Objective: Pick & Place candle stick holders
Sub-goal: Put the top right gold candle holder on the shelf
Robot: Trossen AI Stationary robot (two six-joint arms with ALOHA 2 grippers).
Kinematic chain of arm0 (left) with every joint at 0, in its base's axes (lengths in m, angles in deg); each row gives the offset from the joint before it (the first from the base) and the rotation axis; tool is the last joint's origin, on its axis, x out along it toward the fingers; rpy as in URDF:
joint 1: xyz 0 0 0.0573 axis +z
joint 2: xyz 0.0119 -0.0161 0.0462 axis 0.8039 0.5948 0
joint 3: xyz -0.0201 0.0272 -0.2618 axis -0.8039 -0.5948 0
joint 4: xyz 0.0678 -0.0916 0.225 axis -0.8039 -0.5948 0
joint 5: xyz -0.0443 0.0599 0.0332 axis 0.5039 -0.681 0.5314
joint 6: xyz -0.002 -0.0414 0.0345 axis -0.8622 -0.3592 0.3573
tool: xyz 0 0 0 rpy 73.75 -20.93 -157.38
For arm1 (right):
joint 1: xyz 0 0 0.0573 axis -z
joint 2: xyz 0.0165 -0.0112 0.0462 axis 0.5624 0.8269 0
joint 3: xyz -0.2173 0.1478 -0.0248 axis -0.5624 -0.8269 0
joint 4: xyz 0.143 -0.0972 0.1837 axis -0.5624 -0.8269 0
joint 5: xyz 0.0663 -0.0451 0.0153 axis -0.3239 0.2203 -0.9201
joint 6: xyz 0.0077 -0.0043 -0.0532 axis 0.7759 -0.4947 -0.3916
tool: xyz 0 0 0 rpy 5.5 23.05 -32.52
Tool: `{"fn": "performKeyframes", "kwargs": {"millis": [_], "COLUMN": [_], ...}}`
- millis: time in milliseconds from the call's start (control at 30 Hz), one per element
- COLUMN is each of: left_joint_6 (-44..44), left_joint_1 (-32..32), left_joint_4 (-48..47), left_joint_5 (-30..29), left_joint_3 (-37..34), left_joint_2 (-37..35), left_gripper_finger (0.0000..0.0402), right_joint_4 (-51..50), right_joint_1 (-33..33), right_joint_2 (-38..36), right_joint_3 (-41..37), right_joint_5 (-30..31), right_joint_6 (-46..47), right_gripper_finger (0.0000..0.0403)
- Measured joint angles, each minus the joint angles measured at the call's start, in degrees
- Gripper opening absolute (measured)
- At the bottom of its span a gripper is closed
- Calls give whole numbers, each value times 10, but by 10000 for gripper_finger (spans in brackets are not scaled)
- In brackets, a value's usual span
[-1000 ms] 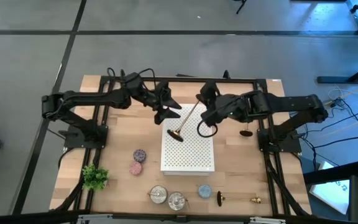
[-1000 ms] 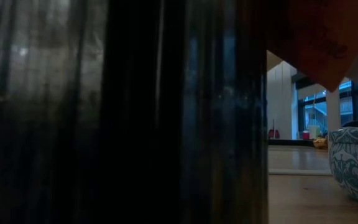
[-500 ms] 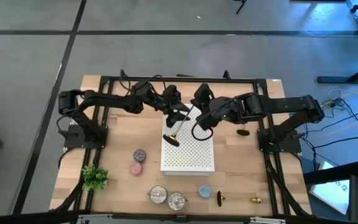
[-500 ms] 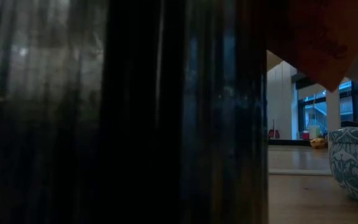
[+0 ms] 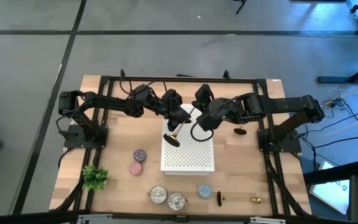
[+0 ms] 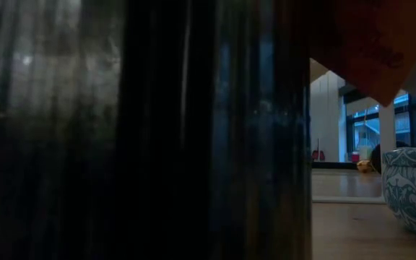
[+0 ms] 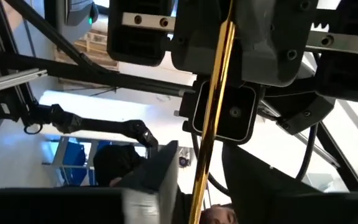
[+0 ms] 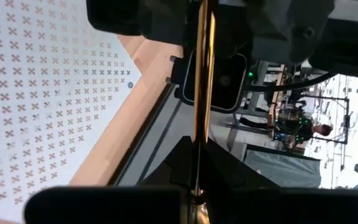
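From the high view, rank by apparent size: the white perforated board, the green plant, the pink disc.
1. white perforated board, clearly largest
2. green plant
3. pink disc, smallest

All rest on the table, so camera distance barely affects this.

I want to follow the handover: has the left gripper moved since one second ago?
Yes. In the high view the left gripper has moved right and toward the white perforated board, reaching the candlestick that the right gripper holds.
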Motion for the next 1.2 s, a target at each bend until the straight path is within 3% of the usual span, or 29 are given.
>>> {"fn": "performKeyframes", "kwargs": {"millis": [233,533,633,800,1000,1200], "left_joint_6": [24,41,61,66,98,134], "left_joint_1": [0,-6,-8,-2,19,34], "left_joint_4": [5,11,16,41,43,29], "left_joint_5": [-4,-6,-19,-50,-77,-87], "left_joint_3": [0,0,1,2,1,-1], "left_joint_2": [0,-2,-2,-7,-14,-13], "left_gripper_finger": [16,12,12,12,12,12], "right_joint_4": [-2,21,67,131,141,132], "right_joint_1": [0,0,-1,-3,-14,-38], "right_joint_2": [0,0,0,-1,-4,-26], "right_joint_3": [0,0,-1,-1,0,0], "right_joint_5": [0,2,2,19,136,236], "right_joint_6": [4,97,133,242,334,448], "right_gripper_finger": [19,33,70,164,266,318]}}
